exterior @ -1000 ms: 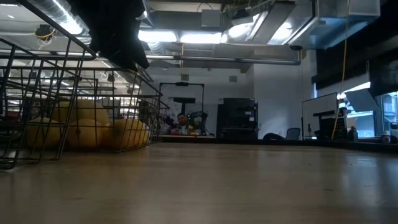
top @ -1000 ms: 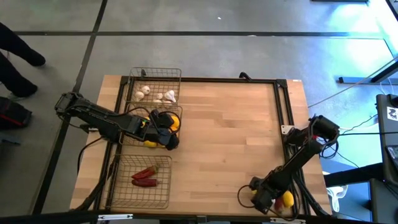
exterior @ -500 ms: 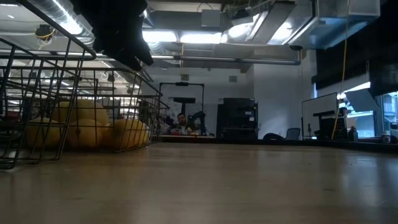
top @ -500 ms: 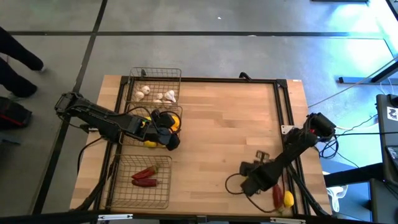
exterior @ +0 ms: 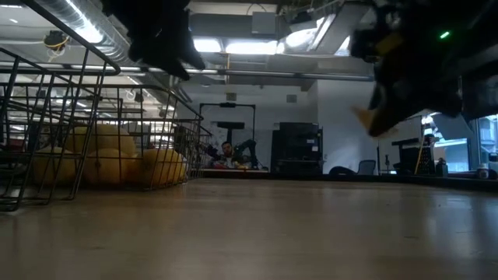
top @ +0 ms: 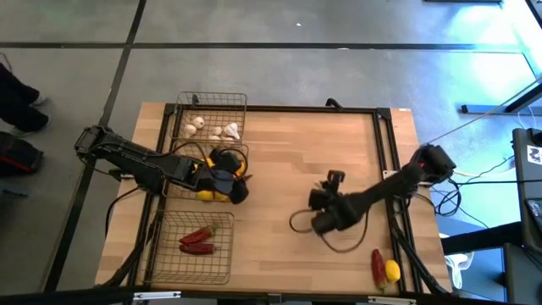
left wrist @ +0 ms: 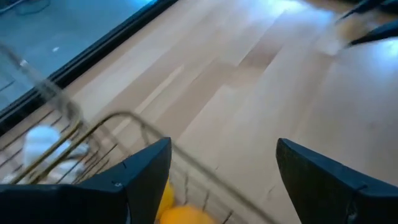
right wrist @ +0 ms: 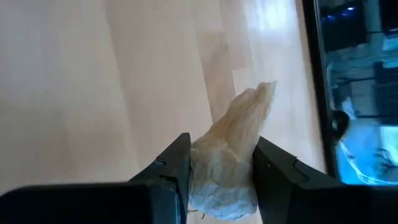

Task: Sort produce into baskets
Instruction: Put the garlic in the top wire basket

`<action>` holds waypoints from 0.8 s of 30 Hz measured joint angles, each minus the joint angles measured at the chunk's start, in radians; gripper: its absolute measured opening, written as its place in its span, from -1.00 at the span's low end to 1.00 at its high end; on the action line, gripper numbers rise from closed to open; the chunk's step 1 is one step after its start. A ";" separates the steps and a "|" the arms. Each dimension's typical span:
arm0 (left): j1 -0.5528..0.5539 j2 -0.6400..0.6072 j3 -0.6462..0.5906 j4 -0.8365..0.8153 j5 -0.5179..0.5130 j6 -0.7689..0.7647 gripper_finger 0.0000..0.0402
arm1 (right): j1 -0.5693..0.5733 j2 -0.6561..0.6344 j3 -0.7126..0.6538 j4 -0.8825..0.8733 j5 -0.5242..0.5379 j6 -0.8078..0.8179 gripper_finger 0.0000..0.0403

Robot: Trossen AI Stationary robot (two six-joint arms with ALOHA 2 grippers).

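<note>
Pale wood of the counter lies bare through its middle, with three wire baskets ranged along its left edge; my right end effector hangs over that bare middle, clamped on a garlic bulb; the fingers press the fat papery body from either side, and the bulb sits above the wood, not touching it.

Its long axis runs from the gripped body out to the tapered stem tip, which points forward and away from my wrist, roughly along the line of the fingers.

I judge the step in hand to be the carry across to the far-left basket, where other garlic bulbs already lie; doing it well means keeping the squeeze steady, since the skin looks loose and could slip; I should stay high enough to clear the wire rim, and let go low over the mesh.

My left end effector waits with fingers apart over the middle basket of yellow and orange citrus; my path ought to skirt it.

A red chili and a lemon lie near the front right corner, not yet sorted.
</note>
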 joint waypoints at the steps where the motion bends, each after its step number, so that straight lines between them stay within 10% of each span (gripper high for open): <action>1: 0.000 0.000 0.000 0.024 0.000 0.018 0.42 | -0.025 -0.015 -0.024 0.052 0.001 -0.035 -0.39; 13: 0.001 0.010 0.000 0.202 0.000 0.132 0.42 | -0.325 -0.279 -0.383 0.908 -0.297 -0.557 -0.39; 24: 0.060 0.184 0.000 0.507 0.124 0.177 0.42 | -0.453 -0.267 -0.463 1.439 -0.610 -0.795 -0.38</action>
